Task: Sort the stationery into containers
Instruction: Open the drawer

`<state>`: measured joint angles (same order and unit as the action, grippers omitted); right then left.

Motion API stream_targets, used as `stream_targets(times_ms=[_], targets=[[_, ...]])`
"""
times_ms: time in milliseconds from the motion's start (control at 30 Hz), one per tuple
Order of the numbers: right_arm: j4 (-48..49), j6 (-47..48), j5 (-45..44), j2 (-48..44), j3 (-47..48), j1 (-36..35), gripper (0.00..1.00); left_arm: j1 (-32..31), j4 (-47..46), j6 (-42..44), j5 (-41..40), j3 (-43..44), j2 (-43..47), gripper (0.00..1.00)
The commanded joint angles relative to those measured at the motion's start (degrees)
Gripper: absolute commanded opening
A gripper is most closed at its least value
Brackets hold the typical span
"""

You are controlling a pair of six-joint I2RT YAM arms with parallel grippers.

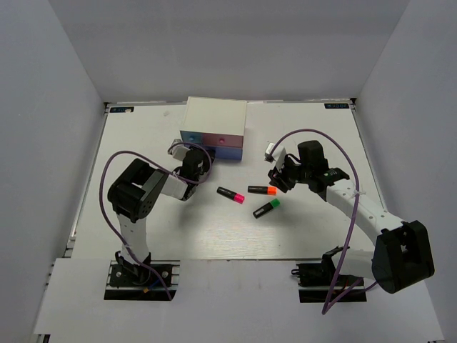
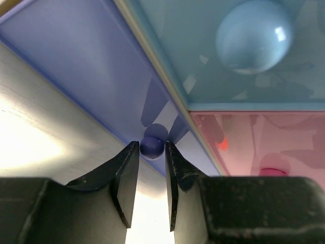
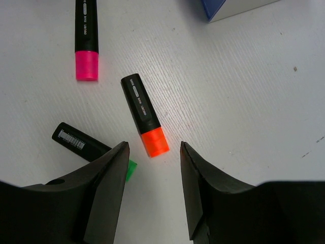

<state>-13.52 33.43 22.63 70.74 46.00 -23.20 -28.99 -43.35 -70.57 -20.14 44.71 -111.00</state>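
**At the far edge of the table: fingertips either side of the drawer knob, so close, then pull straight**

At the far edge of the white table (image 1: 321, 136), a little left of its middle, stands the small white box-shaped chest (image 1: 216, 114). My left gripper (image 2: 151, 150) is at its front. Its jaws are nearly closed, and the black fingers (image 2: 127, 173) stand with their tips either side of the small round dark blue knob (image 2: 152, 146) of the wide dark blue translucent drawer (image 2: 76, 66), not yet closed on it. The light blue drawer (image 2: 203, 71) and the pink drawer (image 2: 254, 137) sit just beside it.

I judge the step in hand to be opening the dark blue drawer. Once the tips close on the knob I would pull slowly, straight along the drawer's run, with the wrist level. A lift or twist could let the round knob slip out. A jerk might drag the whole chest toward the near edge instead.

Near the middle of the table, well apart from the chest, lie three short black highlighters: the pink-capped highlighter (image 3: 85, 30), the orange-capped highlighter (image 3: 142, 112) and the green-capped highlighter (image 3: 81, 142). My right gripper (image 3: 154, 148) hovers over them, partly open and empty, with the orange cap framed between its fingers. I would wait there until the drawer is out.
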Motion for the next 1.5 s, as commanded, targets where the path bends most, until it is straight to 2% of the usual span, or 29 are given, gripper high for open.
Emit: stream_targets(times_ms=[0,567,1067,1133,1300,1467], targets=[[0.77,0.32,0.04,-0.16,-0.12,0.18,0.51,0.43,-1.38,0.34,0.19,1.96,-0.36,0.38],[0.86,0.41,0.22,0.19,0.14,0.17,0.51,0.96,-3.23,0.34,1.33,4.16,-3.61,0.44],[0.77,0.41,0.22,0.45,0.32,0.26,0.51,0.96,-17.28,-0.19,1.33,1.17,-7.48,0.51],[0.69,0.41,0.31,0.36,0.41,0.18,0.51,0.96,-18.60,-0.19,1.86,1.17,-8.53,0.48],[0.78,0.49,0.22,0.45,0.76,0.17,0.51,1.48,-21.77,-0.71,3.09,1.17,-9.67,0.33],[0.78,0.49,0.31,0.54,0.58,0.09,0.51,1.48,-22.74,-1.24,3.09,1.17,-10.73,0.30]])
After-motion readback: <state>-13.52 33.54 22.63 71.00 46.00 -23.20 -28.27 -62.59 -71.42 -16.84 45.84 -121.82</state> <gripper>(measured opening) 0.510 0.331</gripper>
